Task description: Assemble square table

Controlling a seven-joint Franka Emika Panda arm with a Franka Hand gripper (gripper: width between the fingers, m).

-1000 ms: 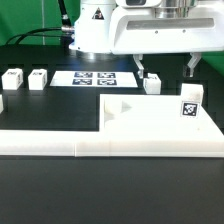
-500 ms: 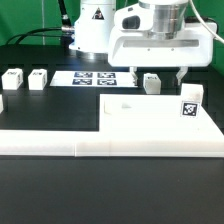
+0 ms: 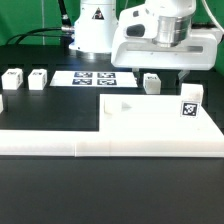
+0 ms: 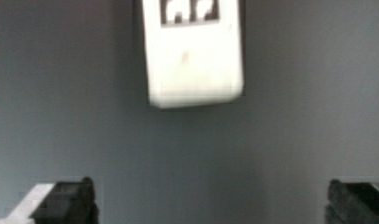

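Observation:
The square panel [image 3: 150, 120] lies flat at the exterior view's right, with one tagged white leg [image 3: 190, 102] standing on its right part. Another leg [image 3: 151, 83] lies just behind the panel. Two more legs [image 3: 12, 78] [image 3: 37, 78] lie at the back left. My gripper [image 3: 157, 74] hangs open just beyond the leg behind the panel, clear of it. In the wrist view that leg [image 4: 191, 55] is a blurred white block with a tag, ahead of the open gripper [image 4: 211, 205], and the dark fingertips [image 4: 61, 200] show at the edges.
The marker board [image 3: 95, 77] lies at the back between the legs. The long low white L-shaped rail [image 3: 50, 142] runs along the front and left of the panel. The robot base [image 3: 92, 30] stands behind the marker board.
My gripper has moved to the exterior view's left and tilted a little. It now hangs just beyond the leg behind the panel. No part has moved.

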